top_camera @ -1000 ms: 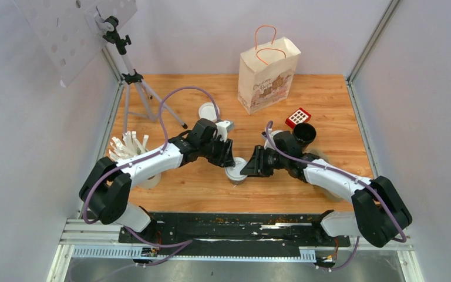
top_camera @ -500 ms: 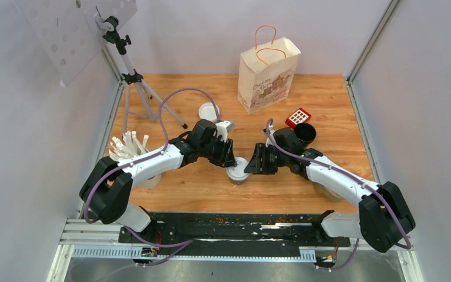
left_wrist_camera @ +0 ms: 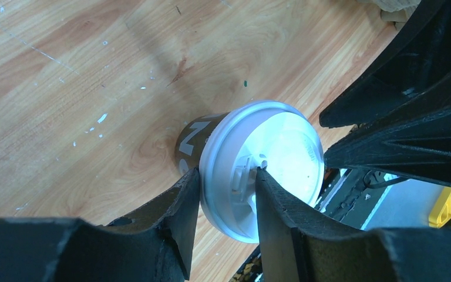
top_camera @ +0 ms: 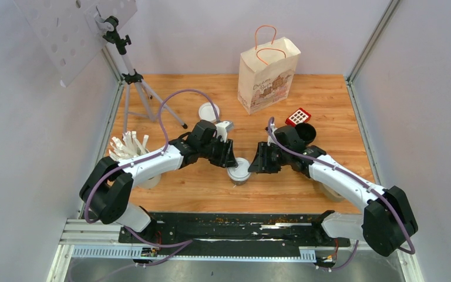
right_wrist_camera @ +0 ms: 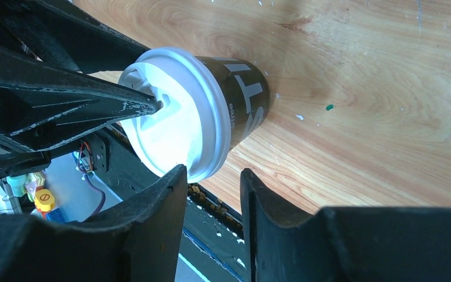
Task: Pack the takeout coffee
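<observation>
— So, what is sitting on the desk (top_camera: 329, 106)?
— A paper bag (top_camera: 267, 76) is standing upright at the far edge.
— And the pincers?
— The left gripper (left_wrist_camera: 227, 176) is clamping the coffee cup (top_camera: 239, 172) by its lid rim. The right gripper (right_wrist_camera: 212, 173) is hanging released just beside it. The cup is standing toward the near edge, midway between the sides.

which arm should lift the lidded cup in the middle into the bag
Left, probably: the left gripper pinches the cup by its lid rim, while the right gripper is open, its fingers short of the cup.
</observation>
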`<action>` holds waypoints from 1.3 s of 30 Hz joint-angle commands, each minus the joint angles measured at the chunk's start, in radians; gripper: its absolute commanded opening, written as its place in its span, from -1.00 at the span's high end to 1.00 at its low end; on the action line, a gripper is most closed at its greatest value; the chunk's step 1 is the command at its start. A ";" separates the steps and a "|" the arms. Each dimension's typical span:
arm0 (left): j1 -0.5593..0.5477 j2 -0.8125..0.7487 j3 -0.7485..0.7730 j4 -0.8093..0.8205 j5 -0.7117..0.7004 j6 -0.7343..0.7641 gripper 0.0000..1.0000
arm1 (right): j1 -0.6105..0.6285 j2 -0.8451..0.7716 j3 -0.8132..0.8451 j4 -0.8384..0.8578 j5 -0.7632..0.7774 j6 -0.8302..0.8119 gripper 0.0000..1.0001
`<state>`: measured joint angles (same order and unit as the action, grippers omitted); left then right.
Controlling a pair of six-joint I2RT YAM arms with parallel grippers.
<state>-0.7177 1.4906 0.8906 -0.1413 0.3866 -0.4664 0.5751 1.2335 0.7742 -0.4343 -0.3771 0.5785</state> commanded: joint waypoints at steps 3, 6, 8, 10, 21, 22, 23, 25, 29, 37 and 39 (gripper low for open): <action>-0.002 0.012 -0.028 -0.040 -0.034 0.012 0.08 | 0.027 -0.015 0.055 0.008 0.004 0.021 0.25; -0.002 0.011 -0.033 -0.038 -0.033 0.011 0.08 | 0.036 -0.007 0.058 0.020 0.003 0.025 0.27; -0.002 0.008 -0.035 -0.038 -0.035 0.010 0.08 | 0.040 -0.004 0.060 0.024 0.006 0.028 0.29; -0.002 0.008 -0.036 -0.038 -0.035 0.009 0.08 | 0.041 -0.003 0.060 0.031 0.007 0.029 0.31; -0.003 0.006 -0.041 -0.031 -0.037 0.005 0.09 | 0.044 0.019 0.062 0.077 -0.020 0.042 0.36; -0.002 0.005 -0.041 -0.031 -0.036 0.005 0.09 | 0.043 0.020 0.063 0.076 -0.019 0.041 0.36; -0.002 0.004 -0.042 -0.032 -0.038 0.005 0.09 | 0.043 0.022 0.064 0.074 -0.020 0.042 0.37; -0.002 0.002 -0.043 -0.034 -0.040 0.005 0.09 | 0.043 0.023 0.070 0.069 -0.020 0.042 0.38; -0.002 0.000 -0.043 -0.035 -0.042 0.005 0.09 | 0.045 0.023 0.089 0.039 -0.001 0.036 0.38; -0.002 -0.003 -0.045 -0.035 -0.042 0.005 0.09 | 0.045 0.041 0.095 0.016 0.020 0.028 0.39; -0.002 -0.002 -0.047 -0.035 -0.042 0.005 0.09 | 0.045 0.047 0.090 0.014 0.023 0.026 0.39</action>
<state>-0.7177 1.4872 0.8780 -0.1215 0.3866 -0.4778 0.6144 1.2621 0.8333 -0.4198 -0.3752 0.6010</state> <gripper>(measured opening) 0.458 0.308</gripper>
